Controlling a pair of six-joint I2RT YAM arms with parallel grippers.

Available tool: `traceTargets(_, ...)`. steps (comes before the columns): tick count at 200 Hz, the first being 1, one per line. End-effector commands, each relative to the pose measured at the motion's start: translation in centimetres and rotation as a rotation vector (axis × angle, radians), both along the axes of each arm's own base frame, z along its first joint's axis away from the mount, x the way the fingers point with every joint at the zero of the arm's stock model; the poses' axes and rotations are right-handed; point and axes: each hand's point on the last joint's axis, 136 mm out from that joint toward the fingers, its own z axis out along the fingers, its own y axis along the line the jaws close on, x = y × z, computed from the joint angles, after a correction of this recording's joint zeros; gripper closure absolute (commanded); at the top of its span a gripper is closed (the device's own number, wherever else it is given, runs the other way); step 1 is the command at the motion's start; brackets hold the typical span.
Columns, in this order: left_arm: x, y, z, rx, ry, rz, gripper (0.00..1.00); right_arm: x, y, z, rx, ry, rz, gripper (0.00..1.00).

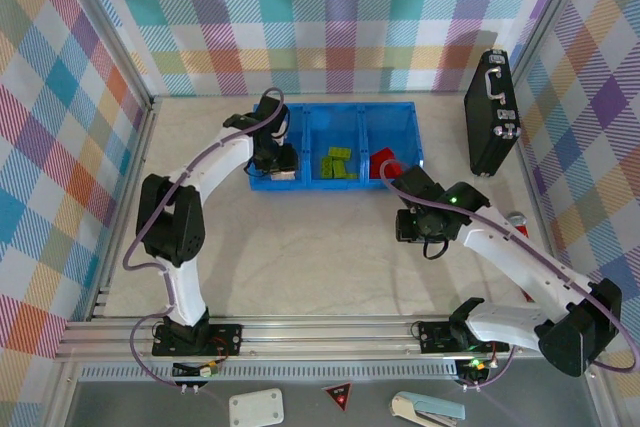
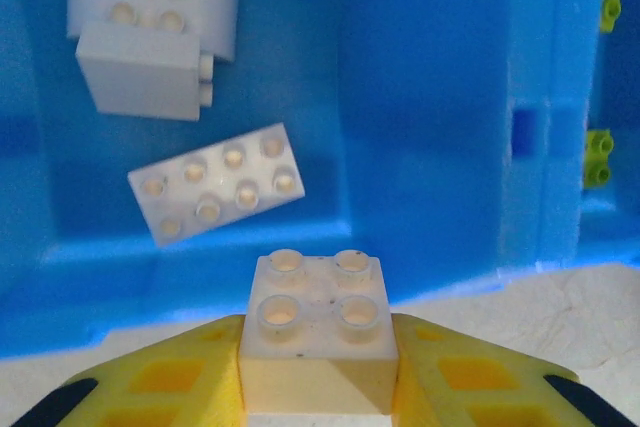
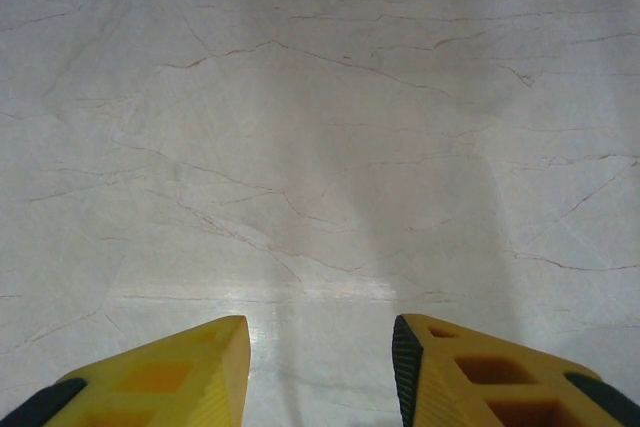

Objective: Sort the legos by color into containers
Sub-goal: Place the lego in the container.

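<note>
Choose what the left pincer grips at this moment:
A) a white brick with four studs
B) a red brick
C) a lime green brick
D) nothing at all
A: the left wrist view shows a white four-stud brick clamped in the left pincer, just in front of the blue tray.

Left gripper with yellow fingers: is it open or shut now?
Shut: the left gripper clamps a small cream four-stud plastic lego brick between its yellow fingers, both sides touching.
</note>
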Motion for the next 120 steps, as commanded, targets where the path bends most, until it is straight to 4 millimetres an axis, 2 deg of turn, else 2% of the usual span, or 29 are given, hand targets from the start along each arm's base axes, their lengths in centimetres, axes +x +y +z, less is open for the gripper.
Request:
traceTargets(1, 2.1, -0.6, -0.1, -0.07, -0.008, 0.008, 0.62, -0.9, -1.0, 0.0, -0.019, 0.01, -0.031, 0.56)
traceTargets(36, 3.9, -0.6, -1.4, -0.104, 0.012, 0.039, 0.6, -1.3, -1.4, 0.1, -0.019, 0.011, -0.041, 0.57)
traceTargets(56, 4.5, -1.2, -1.4, -0.142, 0.008, 0.035, 0.58, -1.4, -1.6, 0.1, -0.019, 0.008, -0.046, 0.57)
traceTargets(90, 4.7, -1.3, -0.9, -0.161, 0.0, 0.035, 0.54, -1.3, -1.8, 0.3, -0.029, -0.004, -0.046, 0.56)
traceTargets(120, 4.3, -1.0, 0.5, -0.165, -0.027, 0.03, 0.55, -0.6, -2.4, 0.7, -0.068, -0.038, -0.047, 0.55)
